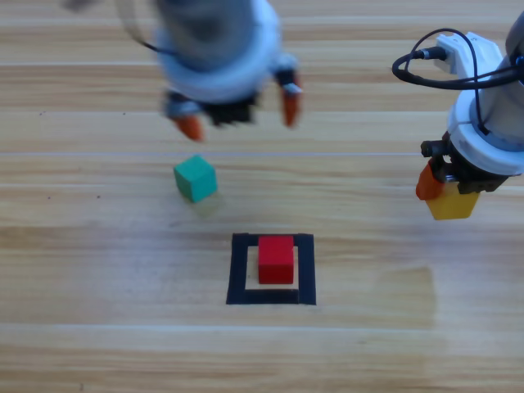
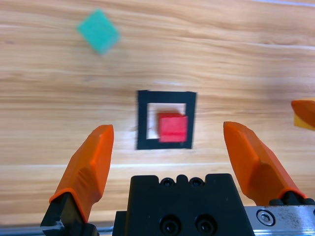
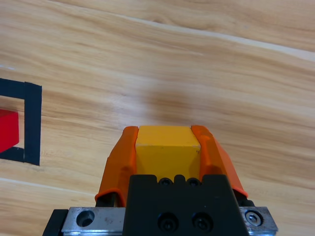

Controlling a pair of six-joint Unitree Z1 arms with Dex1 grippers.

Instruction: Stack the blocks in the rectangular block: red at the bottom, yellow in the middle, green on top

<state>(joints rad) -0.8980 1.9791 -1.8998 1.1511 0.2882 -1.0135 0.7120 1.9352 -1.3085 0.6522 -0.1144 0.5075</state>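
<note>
The right gripper (image 1: 449, 196), clamped on the matte yellow cube (image 1: 453, 203), should centre squarely over the small red cube (image 1: 277, 259) inside the black tape square (image 1: 238, 270) before lowering; the left gripper (image 1: 239, 110) hangs wide open, empty.

The right claw (image 3: 167, 142) rose from the bottom edge with its two orange jaws closed against opposite sides of the yellow cube (image 3: 166, 152), whose top face lay flat and level between them. Beneath it stretched the wooden counter (image 3: 197, 64). At the left edge, well apart from the claw, a corner of the black tape outline (image 3: 30, 123) showed, with part of the red cube (image 3: 7, 129) inside it.
</note>
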